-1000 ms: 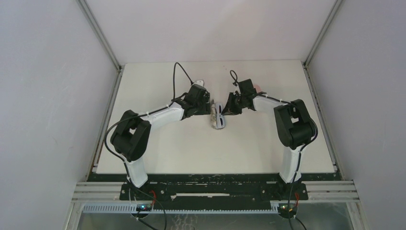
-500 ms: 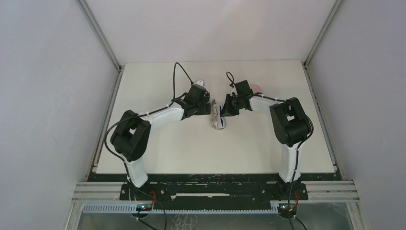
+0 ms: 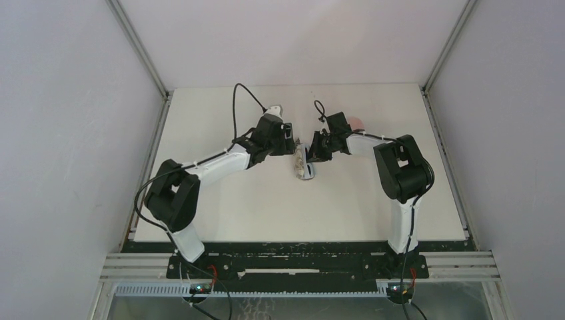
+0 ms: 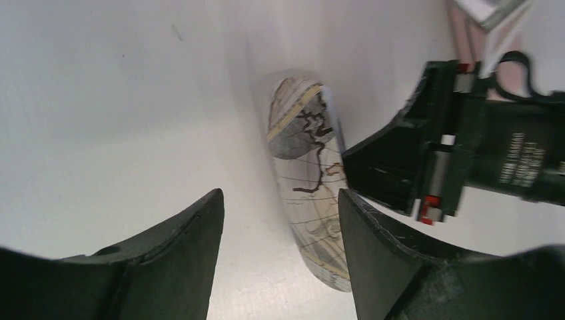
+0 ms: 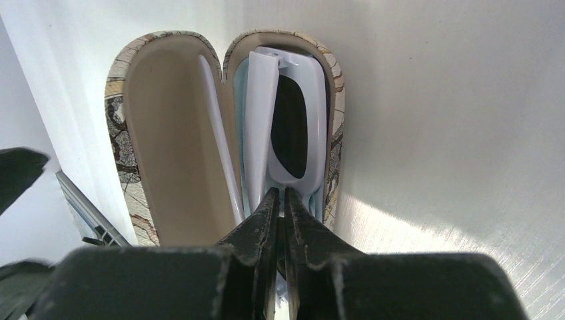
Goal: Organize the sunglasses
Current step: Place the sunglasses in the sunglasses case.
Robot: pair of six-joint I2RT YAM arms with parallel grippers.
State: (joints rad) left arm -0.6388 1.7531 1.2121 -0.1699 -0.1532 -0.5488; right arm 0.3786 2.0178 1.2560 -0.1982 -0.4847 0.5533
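**Right arm nearest the cased white pair**

On the table [image 3: 220,200], the open map-print case [image 3: 303,165] is lying between both arms. The left gripper [image 4: 280,208] is hovering unclenched beside it. The white sunglasses [image 5: 293,127] are lying lengthwise inside, straight ahead of the right gripper [image 5: 281,199], whose clenched tips are sitting at their near end, grasping nothing I can confirm.

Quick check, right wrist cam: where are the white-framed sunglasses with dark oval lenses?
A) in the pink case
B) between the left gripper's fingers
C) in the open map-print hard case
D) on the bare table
C: the white-framed sunglasses with dark oval lenses lie in one half of the open map-print hard case.
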